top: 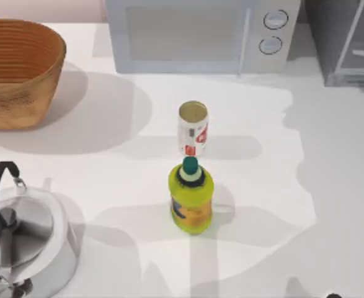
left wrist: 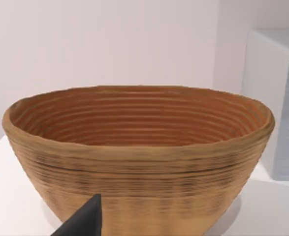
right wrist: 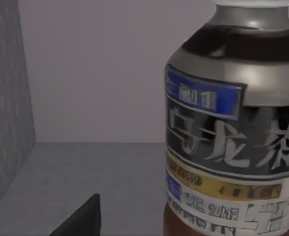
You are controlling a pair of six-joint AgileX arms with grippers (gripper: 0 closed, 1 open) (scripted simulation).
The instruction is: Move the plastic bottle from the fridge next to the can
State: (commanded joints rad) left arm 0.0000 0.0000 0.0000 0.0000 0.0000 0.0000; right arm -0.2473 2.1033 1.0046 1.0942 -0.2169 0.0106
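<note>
The plastic bottle (right wrist: 233, 132) stands upright on the grey floor inside the fridge (right wrist: 6, 98), close in front of the right wrist camera, dark liquid under a grey-blue label. A dark part of my right gripper (right wrist: 80, 219) shows low in that view, beside the bottle and apart from it. In the top view the fridge (top: 349, 43) sits at the back right corner, its pale-framed door angled. The can (top: 193, 128), white with red markings, stands at the table's middle. Part of my left gripper (left wrist: 82, 221) hangs in front of the wicker basket.
A yellow-green bottle (top: 191, 198) with a teal cap stands just in front of the can. The white microwave (top: 194, 34) is at the back. A wicker basket (top: 17, 71) sits at the far left, and a steel kettle (top: 26, 242) at the front left.
</note>
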